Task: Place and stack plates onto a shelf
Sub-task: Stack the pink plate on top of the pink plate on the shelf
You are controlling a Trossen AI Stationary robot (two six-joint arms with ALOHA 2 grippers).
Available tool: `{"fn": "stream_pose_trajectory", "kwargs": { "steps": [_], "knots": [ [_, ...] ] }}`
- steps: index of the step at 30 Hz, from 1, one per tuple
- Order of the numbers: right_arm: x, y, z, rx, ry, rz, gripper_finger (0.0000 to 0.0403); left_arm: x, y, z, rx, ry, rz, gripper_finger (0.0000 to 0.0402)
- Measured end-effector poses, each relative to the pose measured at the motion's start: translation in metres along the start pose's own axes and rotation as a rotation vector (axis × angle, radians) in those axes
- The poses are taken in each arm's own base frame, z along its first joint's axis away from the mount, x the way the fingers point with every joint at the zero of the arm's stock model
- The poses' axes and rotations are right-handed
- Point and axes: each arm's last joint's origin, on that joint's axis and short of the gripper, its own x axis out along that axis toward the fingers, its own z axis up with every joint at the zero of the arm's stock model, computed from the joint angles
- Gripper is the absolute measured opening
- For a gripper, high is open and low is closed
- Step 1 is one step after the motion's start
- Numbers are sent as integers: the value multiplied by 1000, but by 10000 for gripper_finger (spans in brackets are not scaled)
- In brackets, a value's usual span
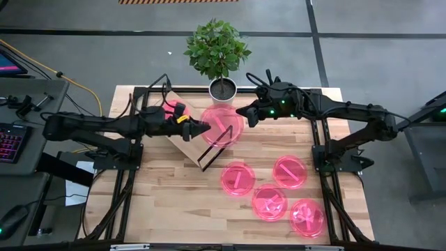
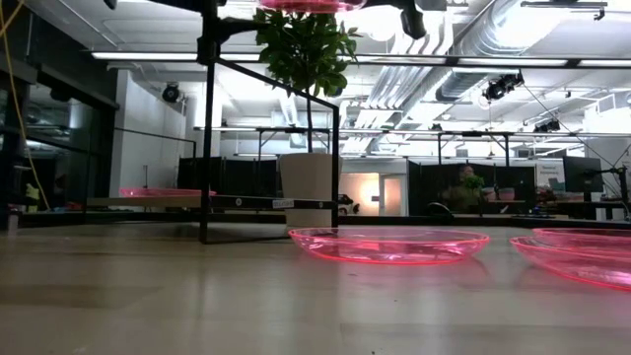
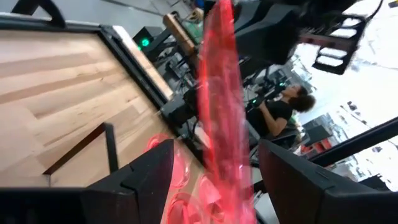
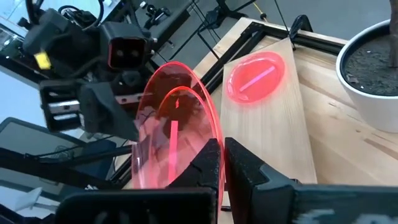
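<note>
One translucent pink plate [image 1: 223, 125] is held in the air over the right end of the plywood shelf [image 1: 182, 125]; the low view shows it edge-on, about level, at the picture's top [image 2: 311, 4]. My right gripper [image 1: 244, 113] is shut on its rim. My left gripper [image 1: 202, 130] is open; in its wrist view its two fingers [image 3: 149, 177] stand wide apart on either side of the plate's opposite rim [image 3: 221, 106], without touching. A second plate [image 4: 255, 74] lies flat on the shelf board. Several more plates [image 1: 238, 178] lie on the table. My right gripper pinches the held plate's rim [image 4: 211, 146] between its two fingers [image 4: 245, 165], on the side toward the table's right. The fingers come about level from the right. The plate is lifted clear of shelf and table and reaches out in front of the fingers toward my left gripper.
A potted plant [image 1: 223, 88] stands at the far edge, just behind the held plate. The shelf's black wire leg [image 1: 209, 157] sticks out toward the near side. Plates cover the near right of the tabletop [image 1: 306, 217]; bare wood lies at the near left [image 1: 167, 202].
</note>
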Motion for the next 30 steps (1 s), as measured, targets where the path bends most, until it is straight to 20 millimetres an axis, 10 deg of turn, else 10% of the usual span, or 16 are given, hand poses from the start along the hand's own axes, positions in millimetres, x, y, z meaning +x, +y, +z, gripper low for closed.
{"fn": "stream_pose_trajectory", "kwargs": {
  "steps": [10, 21, 30],
  "knots": [
    [-1, 3, 2, 4, 8, 57, 0, 1, 5, 4, -11, -17, 28, 17],
    [-71, -6, 12, -3, -70, -28, 0, -56, 13, 22, 14, -56, 208, 3],
    [-120, -10, 1, 26, -146, -174, 0, -104, 32, 0, -60, -186, 673, 1]
  ]
}}
